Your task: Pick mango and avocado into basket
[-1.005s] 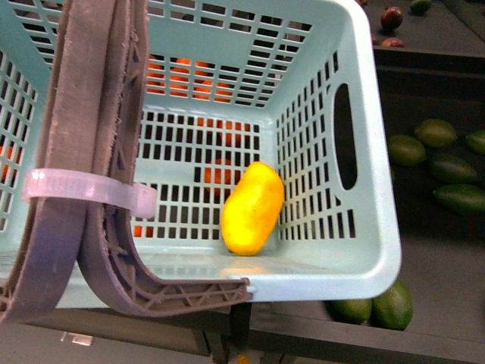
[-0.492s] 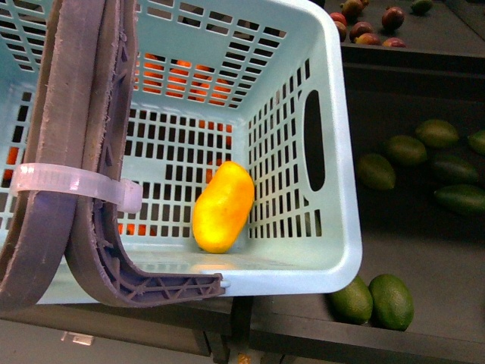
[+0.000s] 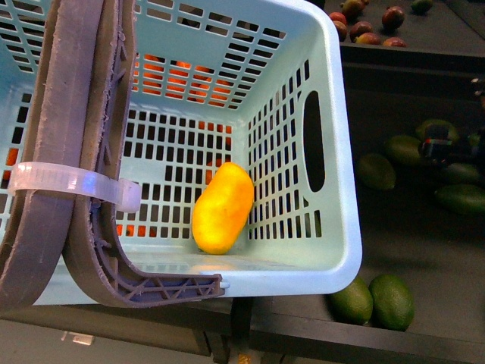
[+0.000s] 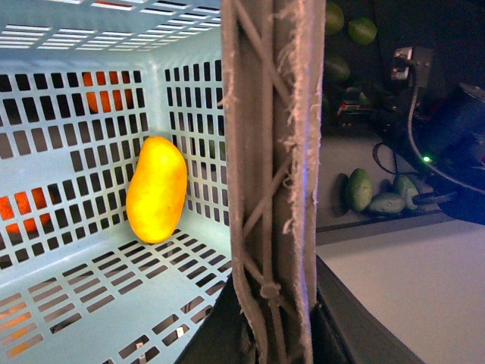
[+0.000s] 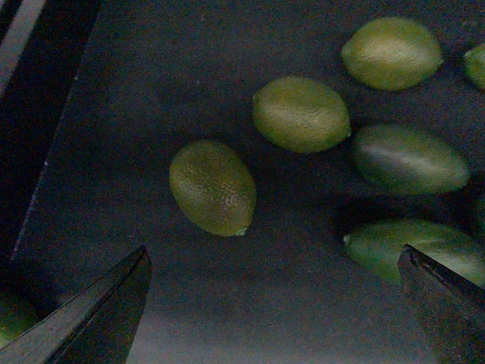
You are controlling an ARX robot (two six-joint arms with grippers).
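Now the right tool point(image 5: 273, 254) hovers right of the basket point(image 3: 335, 189), aimed down, spread wide, empty; the avocado point(image 5: 212, 187) lies just beyond its fingertips point(image 5: 125, 284).

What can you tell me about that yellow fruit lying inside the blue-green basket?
The mango is a smooth, oblong fruit, bright yellow shading to orange along one side, with slightly glossy skin and no visible marks. It looks whole and uncut. It lies on the slotted floor of the basket, in the corner near the end wall with the hand slot, apparently resting against that wall. No other fruit touches it, and nothing grips or covers it.
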